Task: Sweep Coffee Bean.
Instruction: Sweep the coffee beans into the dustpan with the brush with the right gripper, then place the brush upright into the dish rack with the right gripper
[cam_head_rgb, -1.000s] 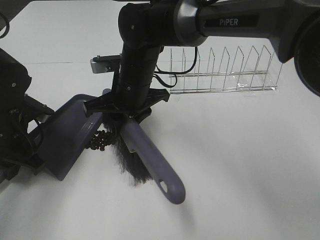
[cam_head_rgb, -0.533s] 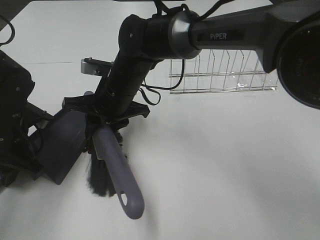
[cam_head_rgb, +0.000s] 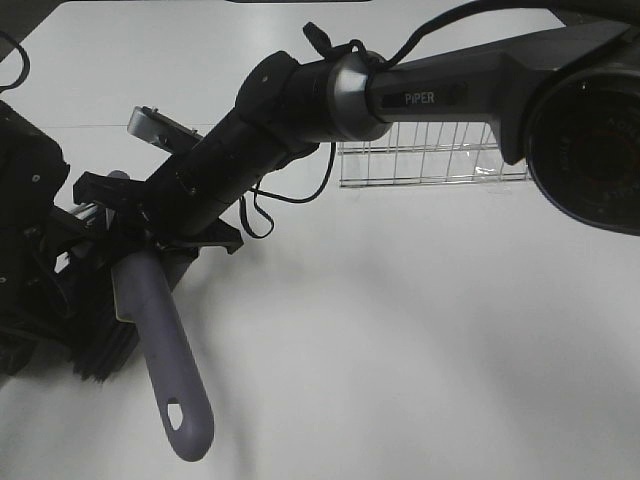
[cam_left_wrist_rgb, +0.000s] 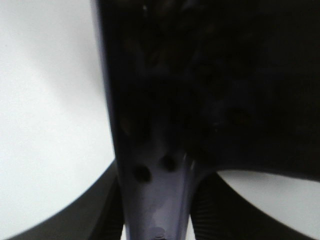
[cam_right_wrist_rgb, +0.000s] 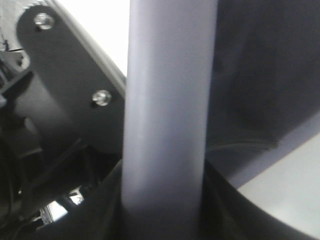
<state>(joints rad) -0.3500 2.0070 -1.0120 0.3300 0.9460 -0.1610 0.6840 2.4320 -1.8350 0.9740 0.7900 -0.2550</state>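
My right gripper (cam_head_rgb: 140, 252) reaches across to the left and is shut on the brush's grey-purple handle (cam_head_rgb: 165, 360), which fills the right wrist view (cam_right_wrist_rgb: 170, 100). The black bristles (cam_head_rgb: 100, 355) lie over the dark dustpan at the far left, which is largely hidden in the high view. In the left wrist view my left gripper (cam_left_wrist_rgb: 157, 212) is shut on the dustpan's handle (cam_left_wrist_rgb: 155, 195). A dark mass fills the pan (cam_left_wrist_rgb: 107, 100). The coffee bean cluster is hidden in the high view, and I cannot tell beans from bristles in that mass.
A clear wire rack (cam_head_rgb: 430, 155) stands at the back behind the right arm. The white table (cam_head_rgb: 420, 350) stretches to the right and front. The left arm's black body (cam_head_rgb: 25, 200) sits at the left edge.
The right arm has swung the brush leftward, carrying the bristles onto the dustpan. The beans that lay at the pan's lip a second ago no longer show.
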